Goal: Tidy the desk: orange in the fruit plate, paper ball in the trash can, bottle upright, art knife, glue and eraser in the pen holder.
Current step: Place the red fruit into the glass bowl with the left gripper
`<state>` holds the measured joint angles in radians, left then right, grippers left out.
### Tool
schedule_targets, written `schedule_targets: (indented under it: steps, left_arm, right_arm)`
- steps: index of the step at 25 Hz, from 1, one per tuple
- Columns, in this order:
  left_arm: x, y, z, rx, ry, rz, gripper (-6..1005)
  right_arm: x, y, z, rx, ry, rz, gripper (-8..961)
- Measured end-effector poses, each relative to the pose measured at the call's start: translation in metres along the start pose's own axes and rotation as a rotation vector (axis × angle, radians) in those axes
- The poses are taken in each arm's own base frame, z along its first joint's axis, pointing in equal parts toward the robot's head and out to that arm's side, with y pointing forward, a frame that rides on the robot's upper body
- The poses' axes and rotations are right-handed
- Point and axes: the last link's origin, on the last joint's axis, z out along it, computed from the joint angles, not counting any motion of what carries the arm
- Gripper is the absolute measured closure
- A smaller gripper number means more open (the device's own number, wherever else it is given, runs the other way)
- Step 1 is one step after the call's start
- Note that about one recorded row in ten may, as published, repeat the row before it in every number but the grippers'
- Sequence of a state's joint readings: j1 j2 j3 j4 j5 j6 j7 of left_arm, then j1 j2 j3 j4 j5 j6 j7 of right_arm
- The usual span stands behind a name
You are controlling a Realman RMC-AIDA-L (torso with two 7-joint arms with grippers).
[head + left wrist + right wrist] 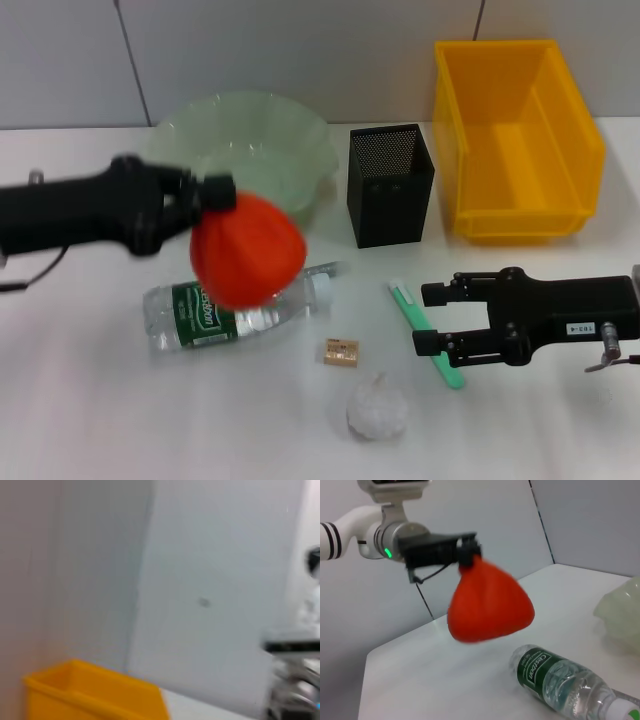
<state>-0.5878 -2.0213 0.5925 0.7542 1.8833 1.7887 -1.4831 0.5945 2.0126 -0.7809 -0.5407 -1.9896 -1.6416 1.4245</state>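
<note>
Head view: the left gripper (215,192) is clamped on the pointed top of the orange (247,250), which hangs in the air above the lying bottle (235,310), well off the table (90,400). The fruit plate (255,140) sits just behind it near the far edge, so the orange isn't in it yet. The bottle is on its side around the middle of the table, cap pointing toward the right side.

The black pen holder (390,185) stands upright beside the fruit plate, and the yellow trash can (515,140) takes the far right corner. The little eraser (341,352) lies just in front of the bottle, and the paper ball (377,408) is closer to the front edge, near the eraser but not touching it. A green art knife (425,333) lies flat in front of the pen holder.

The right gripper (430,318) hovers low near the right edge with its fingers apart, nothing between them, the fingertips above the art knife.

Right wrist view shows the same thing from the side: left gripper (467,555) pinching the orange (490,605) by its tip, bottle (560,680) flat below it.
</note>
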Motion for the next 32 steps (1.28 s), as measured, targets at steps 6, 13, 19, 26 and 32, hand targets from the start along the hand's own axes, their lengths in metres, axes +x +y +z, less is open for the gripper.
schedule_targets:
  steps: [6,13,19,26,32]
  left_arm:
    - [0.01,-0.039,0.011,0.284,0.13,-0.005,951]
    - [0.012,-0.071,0.028,0.473,0.217,-0.045,952]
    - [0.016,-0.084,0.045,0.538,0.237,-0.044,944]
    - [0.006,-0.095,0.06,0.613,0.19,-0.044,922]
    - [-0.003,-0.098,0.065,0.668,0.18,-0.032,902]
  right_arm:
    - [0.001,0.0,-0.001,0.0,-0.004,0.0,224]
    - [0.001,0.001,0.0,-0.002,-0.004,-0.003,226]
    - [0.001,0.001,0.0,-0.003,-0.005,-0.005,228]
    - [0.0,0.002,0.002,-0.008,-0.008,-0.006,230]
    - [0.0,0.002,0.004,-0.011,-0.005,-0.009,232]
